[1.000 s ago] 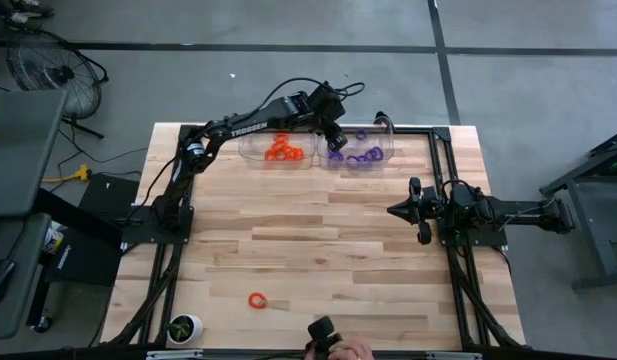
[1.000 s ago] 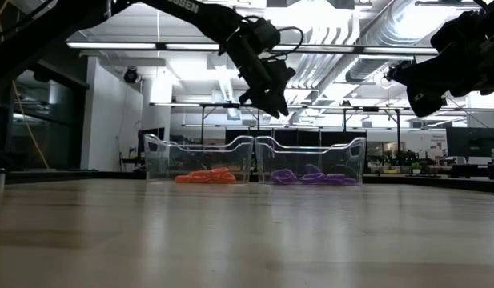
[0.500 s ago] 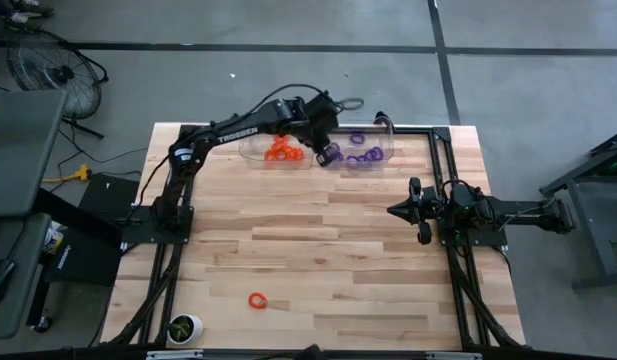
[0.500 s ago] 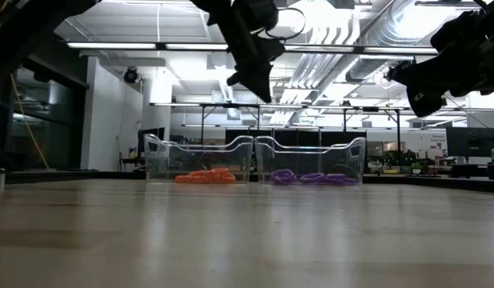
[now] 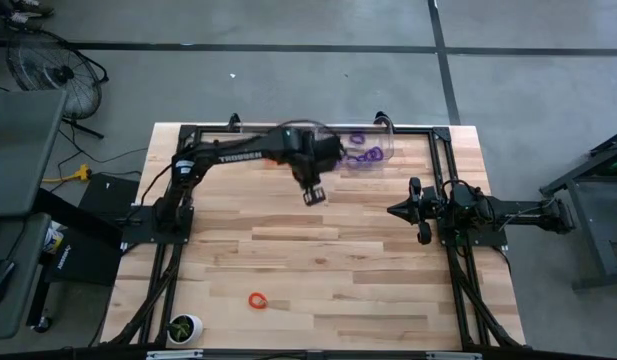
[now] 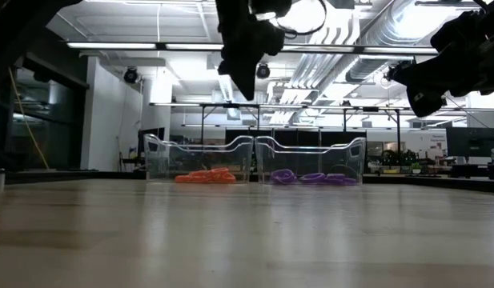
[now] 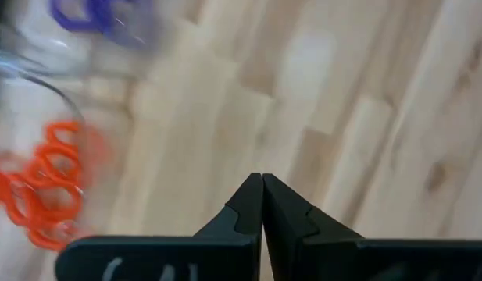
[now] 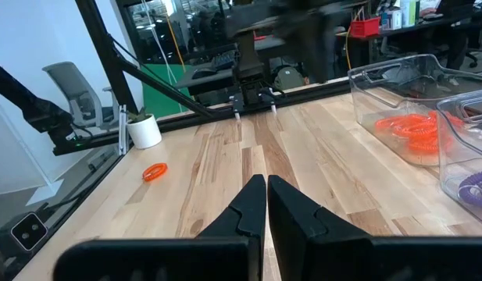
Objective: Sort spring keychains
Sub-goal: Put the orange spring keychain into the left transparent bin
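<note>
Orange loop [image 5: 256, 300] sits lower left, unsorted; left gripper [image 5: 313, 195], fingers pressed together and empty, hangs mid-table.

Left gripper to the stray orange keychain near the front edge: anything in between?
Nothing. In the high view, only bare wood table lies between the left gripper, jaws shut and empty, and the lone orange keychain. Both bins sit behind the gripper.

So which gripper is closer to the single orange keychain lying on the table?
Left. The left gripper hangs over mid-table, beyond the orange keychain; the right gripper waits farther off sideways.
</note>
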